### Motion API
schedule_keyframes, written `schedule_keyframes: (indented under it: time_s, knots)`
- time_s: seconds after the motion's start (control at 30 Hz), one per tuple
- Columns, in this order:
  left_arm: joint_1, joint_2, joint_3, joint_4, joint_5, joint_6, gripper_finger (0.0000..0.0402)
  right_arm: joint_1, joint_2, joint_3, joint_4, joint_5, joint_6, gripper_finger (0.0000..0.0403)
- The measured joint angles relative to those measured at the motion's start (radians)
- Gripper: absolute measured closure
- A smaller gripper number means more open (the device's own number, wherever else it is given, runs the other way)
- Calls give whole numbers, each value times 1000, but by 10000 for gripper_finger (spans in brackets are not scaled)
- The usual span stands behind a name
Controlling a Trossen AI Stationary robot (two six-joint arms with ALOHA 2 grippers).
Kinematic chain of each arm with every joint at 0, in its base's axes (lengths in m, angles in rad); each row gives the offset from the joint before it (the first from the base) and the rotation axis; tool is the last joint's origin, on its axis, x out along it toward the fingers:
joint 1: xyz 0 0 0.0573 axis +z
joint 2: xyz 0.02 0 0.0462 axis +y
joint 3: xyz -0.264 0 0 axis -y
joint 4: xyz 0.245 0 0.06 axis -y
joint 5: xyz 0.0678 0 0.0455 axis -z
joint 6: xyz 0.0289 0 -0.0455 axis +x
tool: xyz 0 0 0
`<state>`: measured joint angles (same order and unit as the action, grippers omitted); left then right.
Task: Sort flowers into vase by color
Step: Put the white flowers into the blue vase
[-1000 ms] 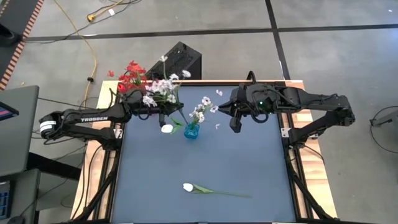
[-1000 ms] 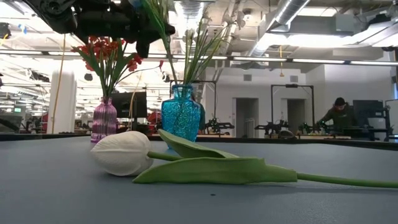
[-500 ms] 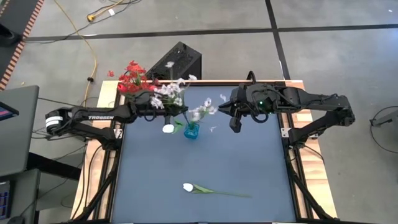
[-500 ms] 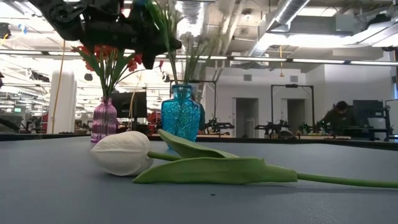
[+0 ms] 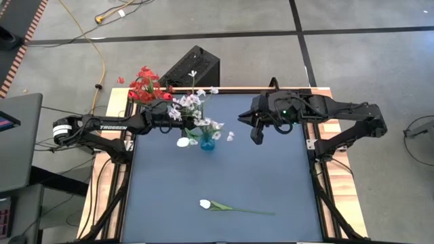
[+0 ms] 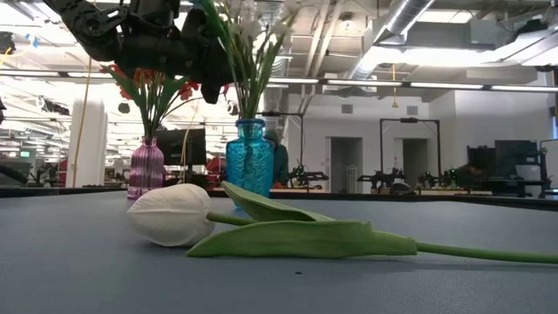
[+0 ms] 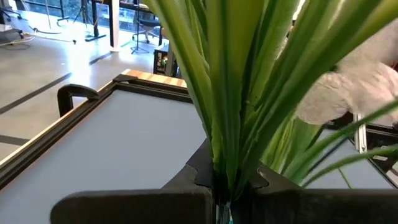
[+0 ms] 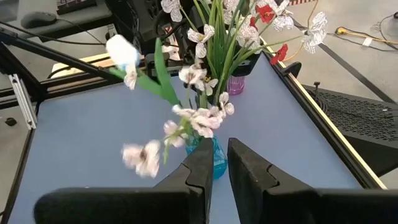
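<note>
My left gripper [image 5: 184,124] [image 6: 209,57] is above the blue glass vase [image 5: 207,144] [image 6: 252,166], shut on a bunch of green stems [image 7: 219,155]. The bunch carries small white blossom sprays [image 5: 193,105] and a white tulip bud [image 5: 183,141] [image 8: 121,50]. Its lower ends run down into the vase's neck. My right gripper [image 5: 255,137] [image 8: 222,165] hovers right of the vase, partly open, holding nothing. A purple vase [image 6: 146,170] near the far-left corner holds the red flowers [image 5: 144,85] upright. Another white tulip [image 5: 205,203] [image 6: 170,214] lies on its side near the near edge. My left gripper pinches several green stems and leaves [image 7: 214,171] together between its two fingers, well below the blossoms and above the blue vase's mouth. The fingers come level from the table's left and lie across the stems. The bunch stands nearly upright, with its lower ends inside the vase.
The blue table top [image 5: 224,176] lies open between the vases and the lying tulip, whose long stem [image 5: 251,212] points right. A black box [image 5: 193,66] sits on the floor beyond the far edge. A wooden rim [image 5: 325,169] borders the table.
My left gripper has lowered its bunch of white flowers into the blue vase. The sprays standing in the vase, which leaned toward the right, have swung in toward the bunch. My right arm kept still.
</note>
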<state>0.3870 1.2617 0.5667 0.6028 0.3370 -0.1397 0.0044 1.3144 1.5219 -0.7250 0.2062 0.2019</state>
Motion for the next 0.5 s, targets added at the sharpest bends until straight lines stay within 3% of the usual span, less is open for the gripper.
schedule_keyframes:
  time_s: [0.5]
  knots:
    - [-9, 18, 0, -61, 19, 23, 401, -14, 0, 0, 2, 0, -14, 327]
